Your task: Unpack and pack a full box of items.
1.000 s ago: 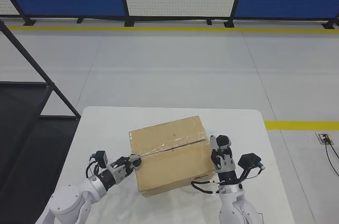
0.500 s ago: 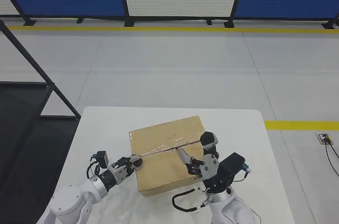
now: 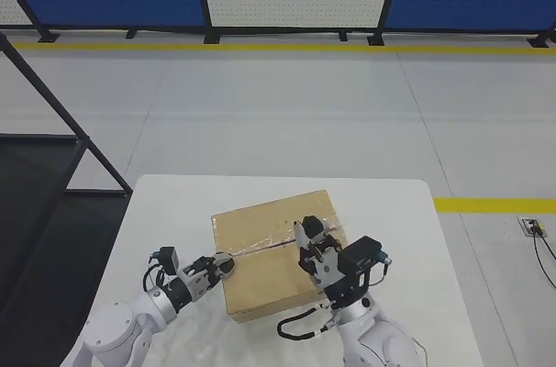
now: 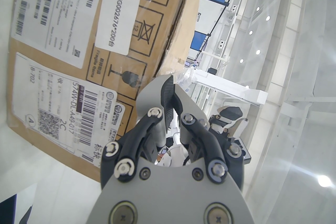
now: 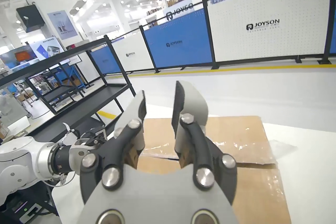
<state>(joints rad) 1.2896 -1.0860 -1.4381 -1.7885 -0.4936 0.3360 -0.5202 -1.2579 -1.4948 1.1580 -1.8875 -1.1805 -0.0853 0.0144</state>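
Note:
A taped cardboard box (image 3: 269, 275) stands in the middle of the white table (image 3: 168, 211). My left gripper (image 3: 221, 266) is at the box's left side, near its top edge. Its own view shows the labelled side of the box (image 4: 78, 12) and the gripper (image 4: 170, 93) shut, with a loose bit of clear tape (image 4: 187, 75) just past the tips. My right gripper (image 3: 313, 231) hangs over the box top near the taped seam. In its own view it (image 5: 160, 101) is open and holds nothing, above the box (image 5: 236, 135).
A black metal rack (image 3: 39, 183) stands off the table's left side. Bare table surrounds the box, widest at the left and right. Blue and white fence panels (image 3: 296, 11) line the far floor.
My right arm has swung from the box's right side up and over its top, toward the seam. The left gripper and the box have stayed put.

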